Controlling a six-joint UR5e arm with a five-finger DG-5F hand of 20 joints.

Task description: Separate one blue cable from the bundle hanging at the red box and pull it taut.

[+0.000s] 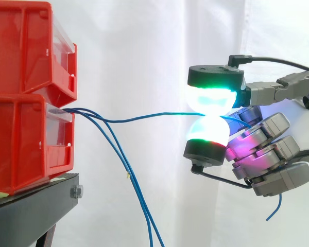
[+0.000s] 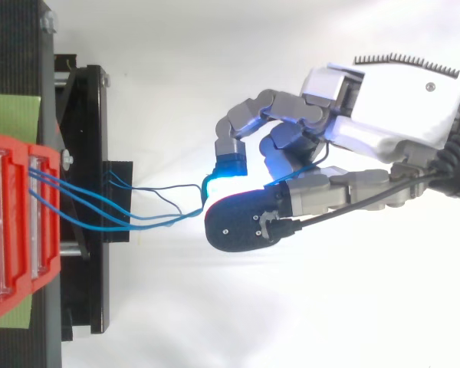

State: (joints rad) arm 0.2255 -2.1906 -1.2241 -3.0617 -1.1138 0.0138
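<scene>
Hand (image 1: 270, 154) comes in from the right, with two pads (image 1: 211, 99) pressed together top and bottom and pinching one blue cable (image 1: 144, 117) between them. The upper pad glows green-white and the lower one white with a green edge. The other fingers are curled beneath, with a magenta glow among them. The held cable runs from the front of the lower red bin (image 1: 20, 144) through open air to the pinch — nearly level, with a shallow sag close to the bin. A short blue cable end (image 1: 274, 208) hangs below the curled fingers. Two other blue cables (image 1: 129, 175) leave the same bin front and drop steeply downward, well apart from the held one by mid-span. The lower bin sits on the black stand (image 1: 36, 206), with a second red bin (image 1: 26, 46) stacked on top. A white curtain (image 1: 144, 51) hangs behind.
</scene>
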